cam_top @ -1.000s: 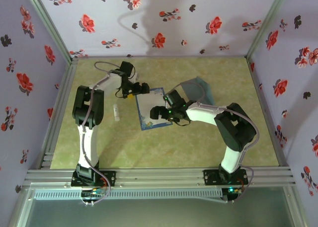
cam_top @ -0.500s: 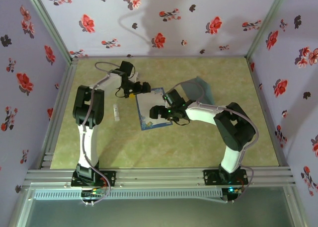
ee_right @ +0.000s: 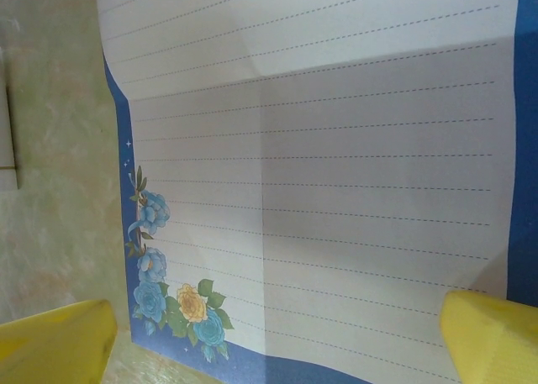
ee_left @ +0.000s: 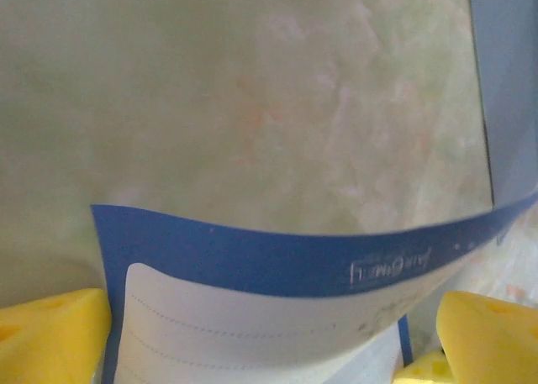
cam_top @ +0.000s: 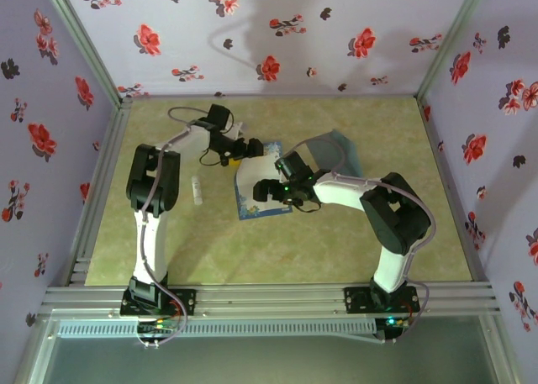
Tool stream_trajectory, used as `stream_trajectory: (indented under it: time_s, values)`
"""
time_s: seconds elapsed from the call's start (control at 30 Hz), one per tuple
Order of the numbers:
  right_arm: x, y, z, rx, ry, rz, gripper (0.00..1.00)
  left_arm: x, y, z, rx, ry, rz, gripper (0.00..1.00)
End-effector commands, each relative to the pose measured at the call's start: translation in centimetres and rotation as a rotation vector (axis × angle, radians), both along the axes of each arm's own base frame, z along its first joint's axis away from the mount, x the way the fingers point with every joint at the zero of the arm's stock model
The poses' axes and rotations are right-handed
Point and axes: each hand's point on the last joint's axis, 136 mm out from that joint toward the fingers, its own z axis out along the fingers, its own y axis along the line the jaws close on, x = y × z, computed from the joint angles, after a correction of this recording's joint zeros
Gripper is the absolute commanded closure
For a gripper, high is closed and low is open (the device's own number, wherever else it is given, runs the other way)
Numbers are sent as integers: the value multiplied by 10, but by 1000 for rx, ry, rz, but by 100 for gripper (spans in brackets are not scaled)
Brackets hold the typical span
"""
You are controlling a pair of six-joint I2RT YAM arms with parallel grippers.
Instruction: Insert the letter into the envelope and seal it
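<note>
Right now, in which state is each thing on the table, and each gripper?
letter: unfolded, outside the envelope, far edge bowed upward.
envelope: lying on the table, partly hidden, letter not inside; flap cannot be told.
white stick: lying flat, left of the letter, untouched.
left gripper: open, one finger at each side of the letter's far edge.
right gripper: open, over the letter, holding nothing.

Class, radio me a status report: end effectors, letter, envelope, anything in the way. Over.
Left end effector open at letter edge; right end effector open over it. Letter outside envelope. White stick lies apart, left.
</note>
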Motion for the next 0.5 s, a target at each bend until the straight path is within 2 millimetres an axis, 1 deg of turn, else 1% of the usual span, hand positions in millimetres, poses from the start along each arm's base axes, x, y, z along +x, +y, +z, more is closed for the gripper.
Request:
stream_trajectory:
  time_s: [0.0, 0.2, 0.47]
  values:
    - [-1, -2, -13, -23, 8, 6, 1, -8, -10, 3, -50, 13, -41, 0]
    - [-3, -5, -18, -32, 11, 1, 1, -12, -11, 29, -100, -23, -56, 0]
    - [-3, -5, -20, -32, 11, 0, 1, -18, -4, 70, -175, -85, -47, 0]
